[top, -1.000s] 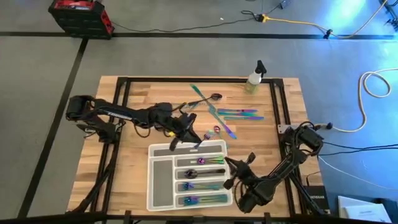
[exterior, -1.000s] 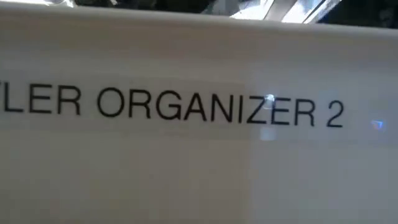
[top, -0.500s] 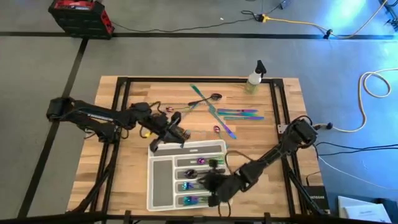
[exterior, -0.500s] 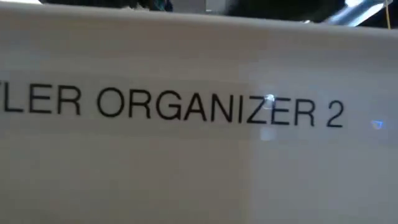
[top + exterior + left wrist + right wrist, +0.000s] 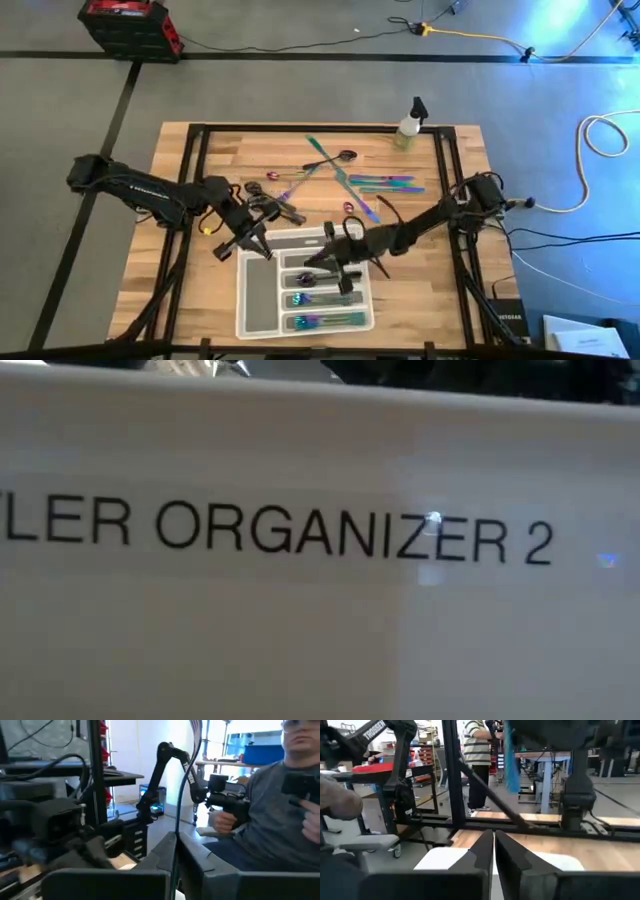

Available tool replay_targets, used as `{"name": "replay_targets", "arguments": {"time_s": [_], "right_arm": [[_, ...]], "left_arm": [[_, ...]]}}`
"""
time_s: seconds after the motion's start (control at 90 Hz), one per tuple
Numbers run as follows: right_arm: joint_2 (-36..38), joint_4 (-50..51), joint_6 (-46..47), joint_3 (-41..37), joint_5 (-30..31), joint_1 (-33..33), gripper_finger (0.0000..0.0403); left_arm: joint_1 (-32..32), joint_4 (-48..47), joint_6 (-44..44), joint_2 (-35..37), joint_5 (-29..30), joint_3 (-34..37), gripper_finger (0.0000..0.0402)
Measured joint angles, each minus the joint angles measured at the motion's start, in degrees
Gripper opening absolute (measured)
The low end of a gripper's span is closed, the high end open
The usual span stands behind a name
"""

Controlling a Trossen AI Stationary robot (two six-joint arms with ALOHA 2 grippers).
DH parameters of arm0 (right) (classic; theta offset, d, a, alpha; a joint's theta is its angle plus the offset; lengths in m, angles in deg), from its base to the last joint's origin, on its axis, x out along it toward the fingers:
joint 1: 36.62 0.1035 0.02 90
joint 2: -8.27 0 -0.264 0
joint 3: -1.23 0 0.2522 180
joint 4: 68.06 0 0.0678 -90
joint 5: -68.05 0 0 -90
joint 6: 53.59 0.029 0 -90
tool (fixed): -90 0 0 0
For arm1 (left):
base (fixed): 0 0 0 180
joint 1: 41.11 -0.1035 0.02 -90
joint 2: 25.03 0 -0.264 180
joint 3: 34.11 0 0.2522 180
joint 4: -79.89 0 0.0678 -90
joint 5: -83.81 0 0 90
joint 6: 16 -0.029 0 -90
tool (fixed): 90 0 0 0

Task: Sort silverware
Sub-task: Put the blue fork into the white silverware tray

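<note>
Your left gripper sits at the far left corner of the white tray with its fingers pressed together, holding a thin piece of silverware. Your right gripper hangs over the tray's middle, fingers pressed together too. Shiny purple-green forks, knives and spoons lie loose on the wooden table past the tray, and more rest in the tray's slots.

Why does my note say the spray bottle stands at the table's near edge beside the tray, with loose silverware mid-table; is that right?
Not quite. The high view shows the spray bottle at the table's far edge, well away from the tray. Loose silverware does lie mid-table.
</note>
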Motion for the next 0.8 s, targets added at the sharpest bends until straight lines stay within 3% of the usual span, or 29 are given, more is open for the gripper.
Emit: {"name": "replay_targets", "arguments": {"time_s": [0.111,0.256,0.478,0.689,0.8], "right_arm": [[0.04,4.45,-0.28,4.08,-3.95,-1.0,0.0024],[0.04,7.72,-4.53,8.67,-7.47,-1.1,0.0084],[0.4,8.57,-9.17,12.04,-8.32,-1.12,0.0161],[1.13,16.75,-12.17,16.79,-1.49,-1.12,0.0173],[1.07,22.83,-13.23,20.07,-0.77,-1.12,0.0171]], "left_arm": [[0.33,0.46,-1.56,0.0,-0.02,0.0,0.0],[0.29,-0.04,-1.74,-0.15,0.13,0.0,0.0],[0.29,-0.15,-2.27,-2.79,-1.11,-0.02,0.0],[0.6,0.46,-3.6,-6.46,-1.75,-0.02,0.0],[1.49,0.67,-5.28,-7.46,-1.8,-0.02,0.0]]}}
